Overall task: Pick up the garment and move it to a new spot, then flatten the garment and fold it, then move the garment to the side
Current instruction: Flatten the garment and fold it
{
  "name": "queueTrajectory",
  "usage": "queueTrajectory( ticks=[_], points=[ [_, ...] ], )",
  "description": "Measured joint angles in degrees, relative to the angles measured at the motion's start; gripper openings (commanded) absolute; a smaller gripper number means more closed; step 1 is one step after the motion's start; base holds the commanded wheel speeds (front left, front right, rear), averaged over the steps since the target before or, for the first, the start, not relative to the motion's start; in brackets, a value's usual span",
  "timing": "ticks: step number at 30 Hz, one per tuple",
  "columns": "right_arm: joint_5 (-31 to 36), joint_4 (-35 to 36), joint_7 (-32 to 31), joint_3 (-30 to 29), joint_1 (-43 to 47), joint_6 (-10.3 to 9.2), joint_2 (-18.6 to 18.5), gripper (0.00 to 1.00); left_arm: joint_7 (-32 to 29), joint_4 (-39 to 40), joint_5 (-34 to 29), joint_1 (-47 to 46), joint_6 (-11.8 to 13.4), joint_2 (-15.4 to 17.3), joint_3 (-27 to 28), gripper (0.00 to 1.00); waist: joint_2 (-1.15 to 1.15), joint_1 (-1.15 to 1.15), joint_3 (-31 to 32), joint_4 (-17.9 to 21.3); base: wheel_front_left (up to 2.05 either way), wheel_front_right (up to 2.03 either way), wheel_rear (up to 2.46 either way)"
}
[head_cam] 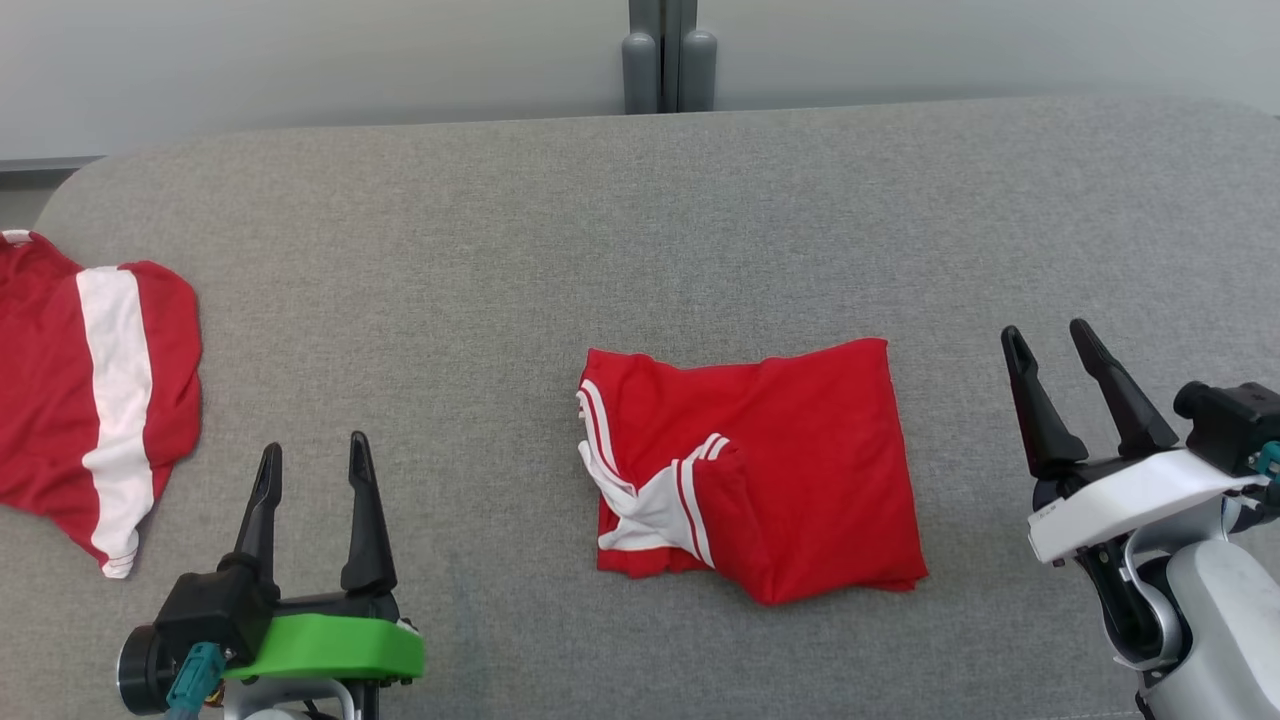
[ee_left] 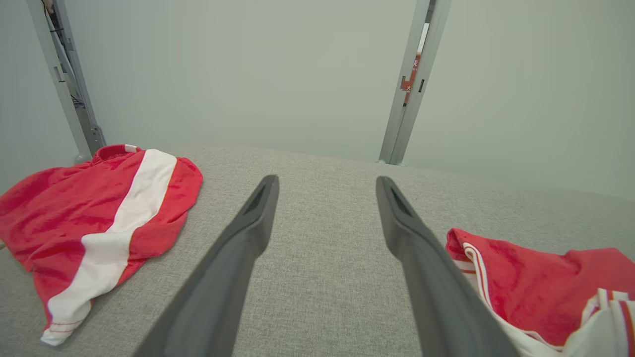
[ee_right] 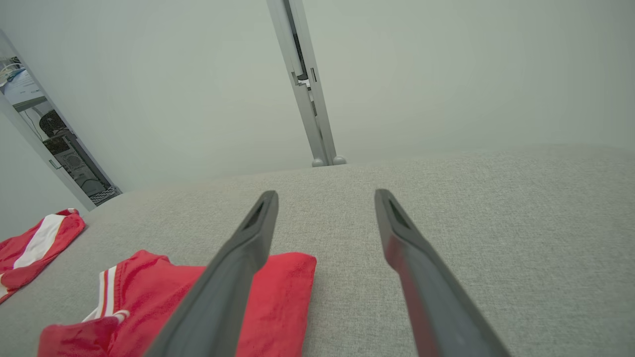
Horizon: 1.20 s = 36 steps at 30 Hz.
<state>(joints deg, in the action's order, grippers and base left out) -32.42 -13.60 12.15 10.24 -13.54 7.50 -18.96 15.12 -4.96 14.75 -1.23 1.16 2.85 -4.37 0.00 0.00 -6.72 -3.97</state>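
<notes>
The folded red garment point(head_cam: 750, 470) lies on the grey fabric surface point(head_cam: 600, 250) between the left gripper point(head_cam: 315, 455) and the right gripper point(head_cam: 1050, 335), touching neither. Both stand spread wide, holding nothing.

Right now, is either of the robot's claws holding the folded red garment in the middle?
No, the left gripper and the right gripper both stand open and empty, off to either side of the folded red garment.
</notes>
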Motion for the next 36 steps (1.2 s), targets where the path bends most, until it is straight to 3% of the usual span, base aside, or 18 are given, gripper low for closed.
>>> queueTrajectory(
  ticks=[5,6,7,8,25,36],
  points=[
    [0.76,0.11,0.15,-0.57,1.57,0.0,0.26,1.0,0.0,-0.01,-0.25,0.0,-0.16,0.0,0.09,1.0,0.0,0.0,-0.09,0.2,0.0,0.0,0.0],
    [0.76,0.03,0.13,-0.49,1.57,0.0,0.35,0.46,0.0,-0.04,-0.3,-0.01,-0.19,0.0,0.07,1.0,0.0,0.0,-0.12,0.15,0.0,0.0,0.0],
    [0.76,-0.14,0.01,-0.08,1.56,0.0,0.38,0.16,0.0,-0.1,-0.43,-0.01,-0.23,0.0,0.05,1.0,0.0,0.0,-0.14,0.08,0.0,0.0,0.0],
    [0.76,-0.34,-0.03,0.35,1.54,0.0,0.43,0.0,0.0,-0.13,-0.47,-0.02,-0.4,0.0,0.04,1.0,0.0,0.0,-0.16,-0.01,0.0,0.0,0.0],
    [-1.47,-16.35,0.37,17.09,-4.99,0.0,3.75,0.0,0.0,-0.7,0.14,-0.87,-0.57,0.0,-1.8,1.0,0.0,0.0,-1.3,-4.49,0.0,0.0,0.0],
    [-3.43,-22.46,2.58,28.8,-7.58,0.0,10.33,0.0,0.0,-0.56,0.37,-0.91,-0.12,0.0,-2.14,1.0,0.0,0.0,-2.36,-6.16,0.0,0.0,0.0]
  ],
)
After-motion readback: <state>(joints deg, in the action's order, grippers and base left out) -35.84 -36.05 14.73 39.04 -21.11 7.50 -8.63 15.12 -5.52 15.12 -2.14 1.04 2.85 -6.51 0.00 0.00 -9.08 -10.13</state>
